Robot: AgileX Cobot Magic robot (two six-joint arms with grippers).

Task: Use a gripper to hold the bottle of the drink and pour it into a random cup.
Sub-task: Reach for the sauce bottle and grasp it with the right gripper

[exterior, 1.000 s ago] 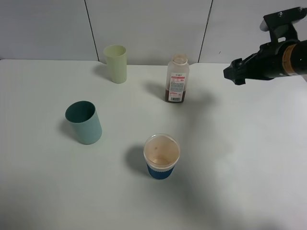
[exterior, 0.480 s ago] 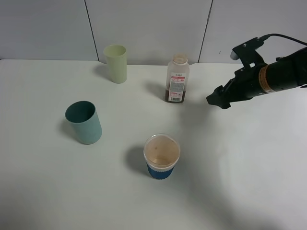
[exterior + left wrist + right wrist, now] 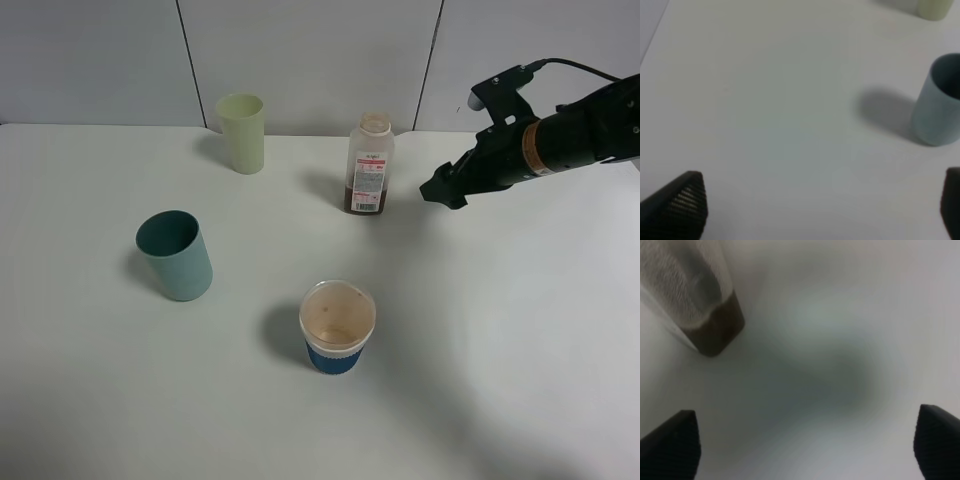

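The bottle of the drink [image 3: 370, 164] stands upright near the table's back, capless, with a white label and brown liquid at its base. My right gripper [image 3: 442, 189] hovers just to its right, apart from it, jaws spread wide and empty. The right wrist view shows the bottle [image 3: 695, 295] blurred and close, beyond both fingertips [image 3: 670, 447]. Three cups stand on the table: a pale green cup [image 3: 241, 133] at the back, a teal cup [image 3: 176, 256] at the left, and a blue cup with a white rim [image 3: 337, 326] in front. My left gripper [image 3: 822, 205] is open over bare table.
The white table [image 3: 520, 330] runs to a grey panelled wall [image 3: 310, 60] at the back. The left wrist view catches the teal cup [image 3: 940, 102] and the pale green cup [image 3: 937, 7] at its border.
My right gripper came down and leftward from the upper right to a spot close beside the bottle. Its jaws spread a little wider. Nothing on the table moved.
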